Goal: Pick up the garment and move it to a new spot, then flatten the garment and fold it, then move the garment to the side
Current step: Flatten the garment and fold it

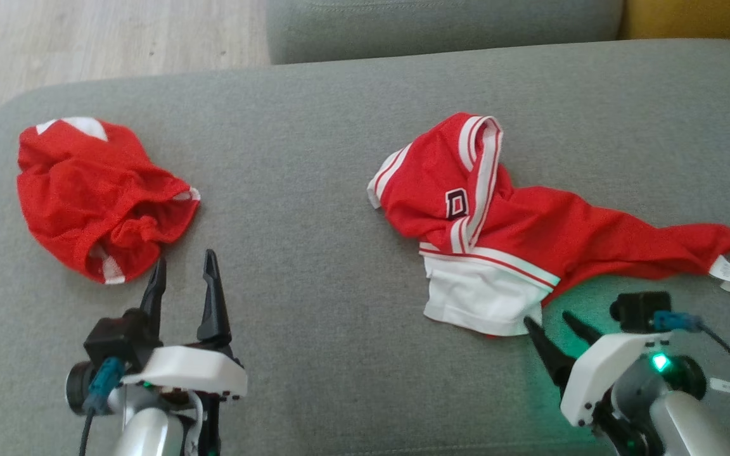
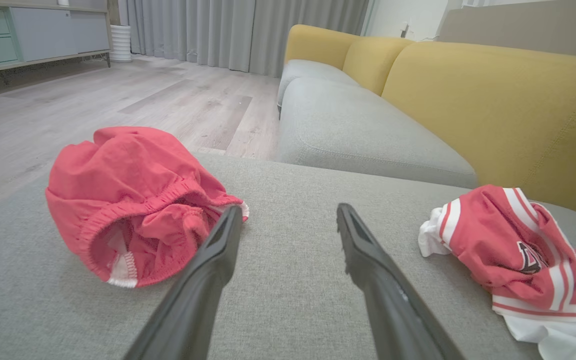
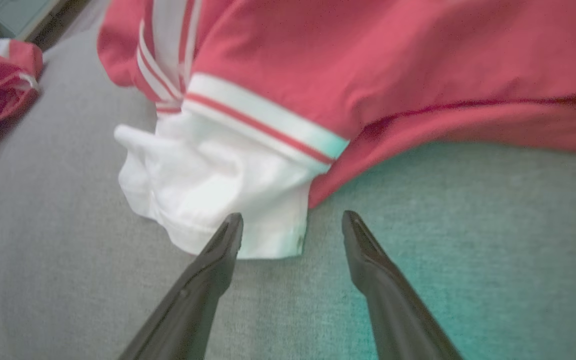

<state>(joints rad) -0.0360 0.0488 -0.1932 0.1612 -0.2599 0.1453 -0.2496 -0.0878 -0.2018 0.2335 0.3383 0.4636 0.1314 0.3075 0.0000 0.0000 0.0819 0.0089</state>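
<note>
Garment (image 1: 530, 228) lies just beyond the right fingers (image 1: 549, 354), which stand spread and empty.

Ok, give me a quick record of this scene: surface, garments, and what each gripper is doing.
surface: grey cushion
garment one: red shorts, crumpled, on the robot's left
garment two: red and white jersey, bunched, on the right
left gripper: open, beside the shorts, holding nothing
right gripper: open, by the jersey's white hem, holding nothing
</note>
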